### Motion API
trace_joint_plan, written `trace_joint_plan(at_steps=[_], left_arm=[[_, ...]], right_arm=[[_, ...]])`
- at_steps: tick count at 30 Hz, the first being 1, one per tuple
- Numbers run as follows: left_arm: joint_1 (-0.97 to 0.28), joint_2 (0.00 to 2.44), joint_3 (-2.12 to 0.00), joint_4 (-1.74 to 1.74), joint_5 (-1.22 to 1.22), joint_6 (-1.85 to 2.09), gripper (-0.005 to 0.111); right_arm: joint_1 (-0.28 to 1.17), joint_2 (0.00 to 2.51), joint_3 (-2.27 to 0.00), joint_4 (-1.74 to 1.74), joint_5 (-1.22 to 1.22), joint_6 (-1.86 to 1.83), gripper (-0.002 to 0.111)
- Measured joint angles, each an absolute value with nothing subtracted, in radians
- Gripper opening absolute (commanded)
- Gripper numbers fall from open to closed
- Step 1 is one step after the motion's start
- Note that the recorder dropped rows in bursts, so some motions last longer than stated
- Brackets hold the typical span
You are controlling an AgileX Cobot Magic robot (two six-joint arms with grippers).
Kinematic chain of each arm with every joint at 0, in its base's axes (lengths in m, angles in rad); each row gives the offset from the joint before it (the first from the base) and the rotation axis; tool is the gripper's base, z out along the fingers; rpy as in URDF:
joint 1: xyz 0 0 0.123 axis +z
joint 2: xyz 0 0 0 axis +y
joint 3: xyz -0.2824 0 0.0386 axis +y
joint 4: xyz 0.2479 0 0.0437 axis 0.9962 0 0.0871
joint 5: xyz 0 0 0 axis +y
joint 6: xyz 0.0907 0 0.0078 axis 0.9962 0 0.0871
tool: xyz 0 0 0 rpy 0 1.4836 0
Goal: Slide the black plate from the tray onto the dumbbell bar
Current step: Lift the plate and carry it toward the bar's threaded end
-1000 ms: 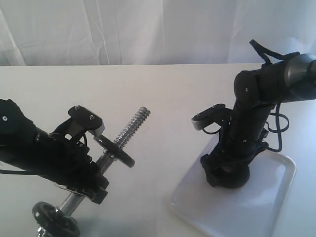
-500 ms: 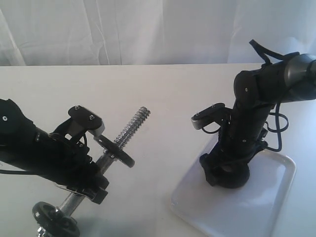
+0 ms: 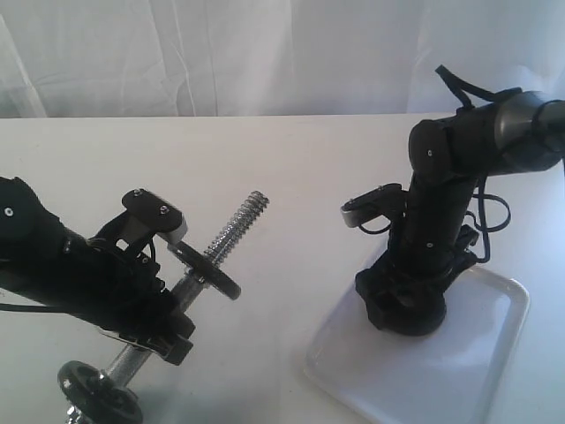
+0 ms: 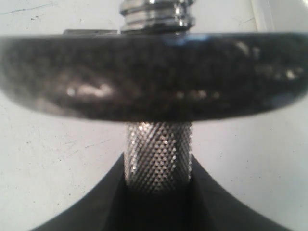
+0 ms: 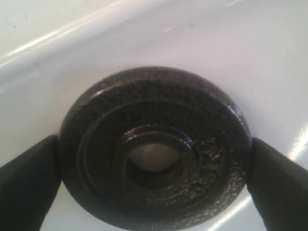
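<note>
The black plate (image 5: 96, 144) lies at the far-left part of the white tray (image 3: 481, 353), close to its rim (image 5: 43, 57). My right gripper (image 5: 154, 175) is shut on the black plate, one finger (image 5: 29, 180) pressed against each side of its edge. In the exterior view the black plate (image 3: 408, 311) shows under the right arm. My left gripper (image 4: 158, 192) is shut on the knurled middle of the dumbbell bar (image 4: 158, 154). It holds the dumbbell bar (image 3: 231, 228) slanted, with the bare threaded end pointing up and right.
One black disc (image 3: 209, 272) sits on the bar just above my left gripper and fills the left wrist view (image 4: 154, 77). Another disc (image 3: 97, 393) is on the bar's low end. A white curtain hangs behind the white table (image 3: 291, 168).
The right arm has leaned a little to the left, but the black plate has stayed in place in the tray. The left arm and the bar have not moved.
</note>
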State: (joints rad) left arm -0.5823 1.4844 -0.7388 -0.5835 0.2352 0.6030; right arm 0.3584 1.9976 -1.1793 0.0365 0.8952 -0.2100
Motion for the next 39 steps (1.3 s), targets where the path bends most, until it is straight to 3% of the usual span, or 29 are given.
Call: trace_joint_plan(at_steps=[15, 31, 39], left_arm=[[-0.582, 1.484, -0.739, -0.584, 0.238, 0.605, 0.000], [-0.582, 1.484, -0.739, -0.585, 0.270, 0.748, 0.000], [-0.582, 1.484, -0.739, -0.585, 0.285, 0.799, 0.000]], right_arm=[[0.358, 1.938, -1.204, 0.164, 1.049, -0.197, 0.000], [0.358, 1.777, -1.204, 0.404, 1.043, -0.418, 0.000], [0.253, 1.749, -1.204, 0.656, 1.062, -0.623, 0.000]])
